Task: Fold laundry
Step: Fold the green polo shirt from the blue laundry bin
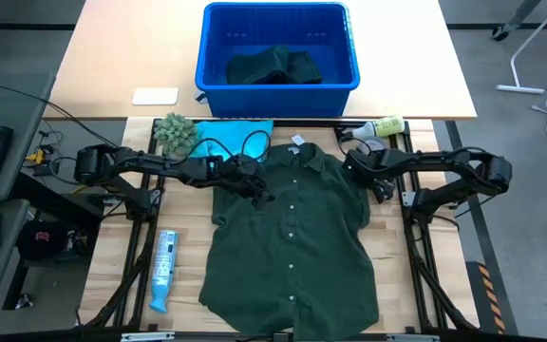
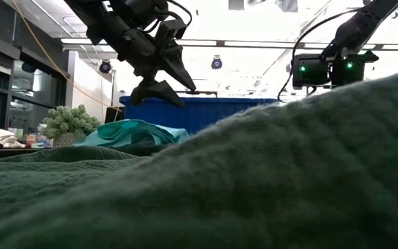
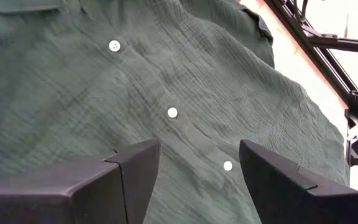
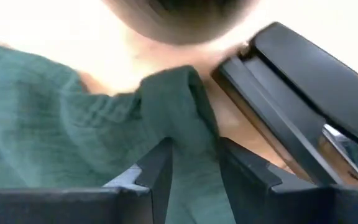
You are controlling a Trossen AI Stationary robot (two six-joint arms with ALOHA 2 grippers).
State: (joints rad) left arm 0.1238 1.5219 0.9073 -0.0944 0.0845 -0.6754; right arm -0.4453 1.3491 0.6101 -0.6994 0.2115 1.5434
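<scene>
Dark green crinkled shirt (image 1: 292, 237) spread flat, white buttons, left gripper (image 1: 259, 195) fingers apart above, right gripper (image 1: 380, 187) part open at its sleeve

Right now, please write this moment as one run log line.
phase: fold not begun | dark green shirt: flat, buttons up | left gripper: open above shirt | right gripper: part open at shirt sleeve

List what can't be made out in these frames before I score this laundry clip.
- Low view: most of the table, hidden behind the dark green shirt bulging up close.
- High view: the shirt's hem, cut off by the edge.
- High view: what the dark cloth in the blue bin is, too small.
- Right wrist view: surroundings blurred; the right gripper is part open at shirt fabric.
</scene>
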